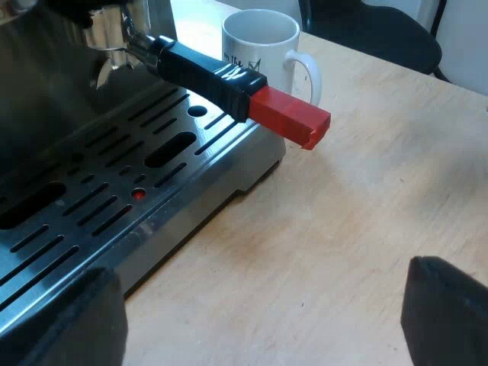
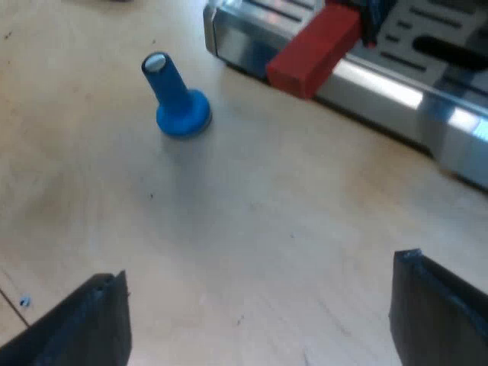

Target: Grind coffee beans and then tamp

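Note:
The metal holder is locked into the espresso machine's front, and its dark handle (image 1: 202, 70) sticks out over the drip tray (image 1: 99, 202), ending in a red tip (image 1: 291, 116). Beyond that handle a white mug (image 1: 263, 47) stands on the wooden table. My left gripper (image 1: 263, 320) is open above the bare wood beside the drip tray, short of the red tip. My right gripper (image 2: 259, 320) is open too, over the table, with nothing between its fingers. A blue tamper (image 2: 174, 97) stands upright on the wood ahead of it, near the red tip (image 2: 313, 49) and the machine's tray edge (image 2: 396, 99).
A dark chair (image 1: 381, 30) stands beyond the table's edge behind the mug. Open wood lies between the right gripper and the tamper, and under the red handle end.

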`<state>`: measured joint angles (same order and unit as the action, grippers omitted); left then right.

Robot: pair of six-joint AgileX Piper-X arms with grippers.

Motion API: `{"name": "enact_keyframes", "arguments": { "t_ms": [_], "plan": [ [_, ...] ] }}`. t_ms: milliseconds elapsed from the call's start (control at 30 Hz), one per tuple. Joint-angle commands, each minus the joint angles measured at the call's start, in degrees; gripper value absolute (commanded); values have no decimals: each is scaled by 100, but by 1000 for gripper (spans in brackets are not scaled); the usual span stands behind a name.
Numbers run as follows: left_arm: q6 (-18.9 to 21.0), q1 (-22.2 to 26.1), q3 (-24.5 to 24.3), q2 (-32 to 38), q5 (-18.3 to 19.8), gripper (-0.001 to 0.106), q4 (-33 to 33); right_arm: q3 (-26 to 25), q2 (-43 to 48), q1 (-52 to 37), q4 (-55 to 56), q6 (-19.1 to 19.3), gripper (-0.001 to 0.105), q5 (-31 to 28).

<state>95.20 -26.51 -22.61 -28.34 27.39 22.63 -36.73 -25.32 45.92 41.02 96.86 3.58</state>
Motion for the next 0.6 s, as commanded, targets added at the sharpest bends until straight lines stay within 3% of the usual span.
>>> {"name": "enact_keyframes", "arguments": {
  "t_ms": [33,233,433,600],
  "plan": [
    [-31,-16,-9,9,75,77,-86,122,6,467,-331,-83,71,-651],
    [-31,-16,-9,9,75,77,-86,385,-257,1515,-930,-517,69,-1753],
    [-31,-16,-9,9,75,77,-69,520,-848,2345,-1757,-696,38,-2500],
    [-31,-16,-9,9,75,77,-70,518,-1398,2639,-2246,-905,23,-2703]
  ]
}}
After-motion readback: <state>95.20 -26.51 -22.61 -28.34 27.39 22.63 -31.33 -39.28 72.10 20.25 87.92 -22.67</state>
